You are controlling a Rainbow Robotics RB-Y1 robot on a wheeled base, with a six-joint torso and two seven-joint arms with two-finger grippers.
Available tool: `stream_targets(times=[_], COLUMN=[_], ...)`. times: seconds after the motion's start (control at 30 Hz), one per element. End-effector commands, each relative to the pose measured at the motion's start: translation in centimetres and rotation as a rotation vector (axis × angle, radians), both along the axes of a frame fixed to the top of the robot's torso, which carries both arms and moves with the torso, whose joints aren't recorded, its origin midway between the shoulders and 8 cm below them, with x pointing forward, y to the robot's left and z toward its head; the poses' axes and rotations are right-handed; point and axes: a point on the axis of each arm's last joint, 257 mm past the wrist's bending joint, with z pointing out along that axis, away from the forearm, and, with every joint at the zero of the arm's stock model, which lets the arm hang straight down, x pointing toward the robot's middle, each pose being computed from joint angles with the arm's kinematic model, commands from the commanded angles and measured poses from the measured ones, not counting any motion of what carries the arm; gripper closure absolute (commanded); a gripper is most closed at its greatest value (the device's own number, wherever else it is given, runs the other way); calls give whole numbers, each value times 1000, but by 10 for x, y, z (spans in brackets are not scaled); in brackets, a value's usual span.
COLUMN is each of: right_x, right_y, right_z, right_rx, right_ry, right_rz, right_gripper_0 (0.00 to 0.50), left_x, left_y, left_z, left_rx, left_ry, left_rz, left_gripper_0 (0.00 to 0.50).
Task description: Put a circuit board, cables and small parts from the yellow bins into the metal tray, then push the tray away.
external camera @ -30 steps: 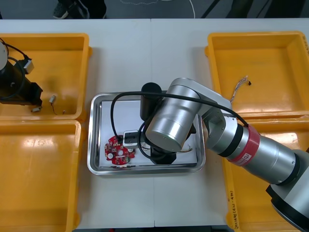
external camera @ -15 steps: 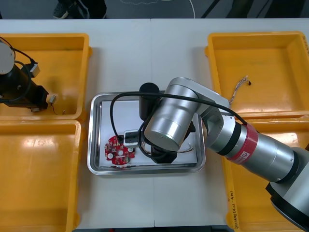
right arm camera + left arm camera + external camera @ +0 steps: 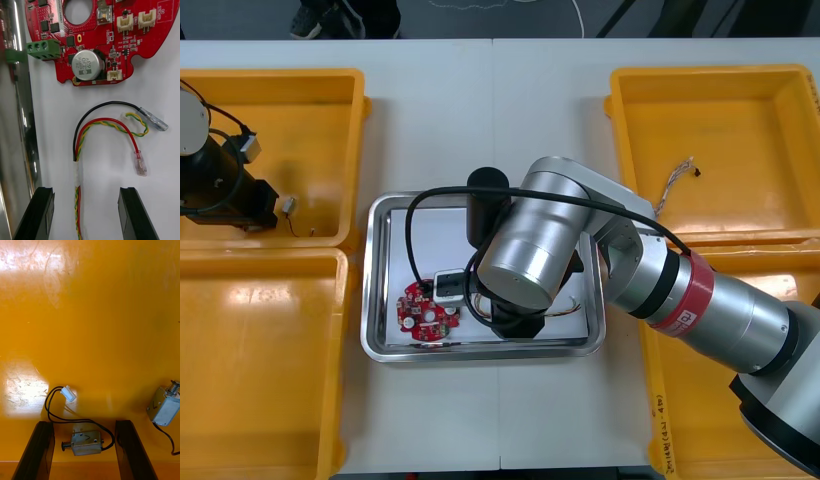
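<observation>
My right gripper (image 3: 85, 215) hangs open over the metal tray (image 3: 380, 350), which is white inside. A red and yellow cable (image 3: 101, 125) lies loose on the tray floor, running out from between the fingers (image 3: 35, 213) toward a round red circuit board (image 3: 101, 33). In the front view the right arm (image 3: 525, 250) covers the tray's middle, with the board (image 3: 423, 312) showing beside it. My left gripper (image 3: 84, 453) is open and low in the far-left yellow bin (image 3: 310, 100). A small metal part (image 3: 84, 442) with a black wire lies between its fingers.
A second small metal part (image 3: 165, 408) lies in the same bin, off to one side of the left gripper. The far-right yellow bin (image 3: 720, 130) holds a thin cable (image 3: 675, 180). The near-left bin (image 3: 260, 370) sits below the left gripper (image 3: 265, 215).
The left gripper has crept a little to the right inside its bin. The right gripper has opened over the tray.
</observation>
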Motion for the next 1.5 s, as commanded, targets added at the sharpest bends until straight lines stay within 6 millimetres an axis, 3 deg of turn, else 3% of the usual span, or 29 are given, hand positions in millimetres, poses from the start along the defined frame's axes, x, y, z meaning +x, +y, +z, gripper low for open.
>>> stream_targets(times=[0.03,0.27,0.37,0.43,0.47,0.5,0.53,0.6,0.77,1.0,1.23,1.5], right_x=[3,11,16,25,29,29,35,41,51,57,63,75], right_y=[10,-4,-12,-11,-11,-11,-10,-12,-24,-51,-92,-114], right_z=[36,70,94,111,119,119,130,141,168,178,195,211], right_rx=[10,26,44,82,102,102,128,151,193,251,321,381], right_ry=[-17,-18,-34,-57,-66,-66,-81,-95,-105,-65,-21,-35], right_rz=[56,1,-32,-58,-70,-70,-89,-118,-246,-439,-648,-794], right_gripper_0=[0,0,0,0,0,0,0,0,0,0,0,0], left_x=[-1,-6,-8,-8,-10,-10,-10,-10,-10,-8,-1,4], left_y=[-6,-5,-4,-5,-4,-4,-5,-5,-3,-2,-8,-11], left_z=[-3,-11,-15,-16,-18,-18,-18,-18,-18,-16,-2,10], left_rx=[13,9,15,14,14,14,9,12,15,18,16,16], left_ry=[9,23,29,29,33,33,33,34,35,30,15,5], left_rz=[-45,-40,-38,-36,-34,-34,-31,-31,-22,-15,-15,-14], left_gripper_0=[33,39,83,178,297,297,433,477,500,500,500,500])
